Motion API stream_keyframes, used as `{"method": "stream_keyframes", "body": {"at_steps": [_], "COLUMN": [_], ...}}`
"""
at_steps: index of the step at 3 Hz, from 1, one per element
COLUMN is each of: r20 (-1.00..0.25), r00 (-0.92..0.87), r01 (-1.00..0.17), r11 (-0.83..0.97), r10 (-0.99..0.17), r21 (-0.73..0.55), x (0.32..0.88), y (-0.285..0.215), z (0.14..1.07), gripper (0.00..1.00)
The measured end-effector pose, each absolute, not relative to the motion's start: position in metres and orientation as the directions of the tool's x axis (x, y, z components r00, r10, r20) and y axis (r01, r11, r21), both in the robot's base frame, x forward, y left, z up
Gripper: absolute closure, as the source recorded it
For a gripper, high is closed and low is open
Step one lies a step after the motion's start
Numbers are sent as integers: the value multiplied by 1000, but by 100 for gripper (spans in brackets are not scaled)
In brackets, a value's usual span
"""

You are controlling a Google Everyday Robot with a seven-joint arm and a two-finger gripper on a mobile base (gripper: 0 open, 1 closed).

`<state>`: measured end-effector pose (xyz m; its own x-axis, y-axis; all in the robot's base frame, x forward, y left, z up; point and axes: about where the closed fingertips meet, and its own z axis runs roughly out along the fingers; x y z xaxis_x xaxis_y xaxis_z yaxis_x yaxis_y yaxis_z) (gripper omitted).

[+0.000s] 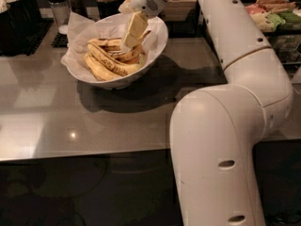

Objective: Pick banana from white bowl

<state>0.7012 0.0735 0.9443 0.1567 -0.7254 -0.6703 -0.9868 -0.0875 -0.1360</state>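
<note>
- The gripper (128, 45) is down inside the white bowl (114, 83), at the far-left part of the counter (94, 121), its tip right at the banana (126, 55) on top of the pile. From where I stand I cannot tell whether it is wide, narrow or already has hold.
- The banana lies in the middle of the bowl, touching the other bananas (101, 67) to its left and near side.
- Risk: the fruit is packed close, so a closing grasp could catch a neighbour as well, or take the wrong one.
- Risk: the skin looks ripe and soft. A hard squeeze may bruise or split it, and a light one may let it slip on the lift.
- Risk: the crumpled paper (77, 27) lining the bowl could snag and come up with the fruit. A sideways drag might also shove the bowl, which sits loose on the counter.
- Its long axis runs roughly left to right, gently curved. What I take for the thin stem points right and far, towards the bowl's far-right rim.
</note>
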Motion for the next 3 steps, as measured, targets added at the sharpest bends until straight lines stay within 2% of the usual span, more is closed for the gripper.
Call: {"method": "stream_keyframes", "body": {"at_steps": [2, 3], "r20": [-699, -666], "r00": [62, 45], "r01": [-998, -998], "r11": [-55, -56], "r10": [-713, -745], "r21": [-33, -4], "x": [724, 726], "y": [81, 90], "z": [898, 885], "gripper": [0, 19]}}
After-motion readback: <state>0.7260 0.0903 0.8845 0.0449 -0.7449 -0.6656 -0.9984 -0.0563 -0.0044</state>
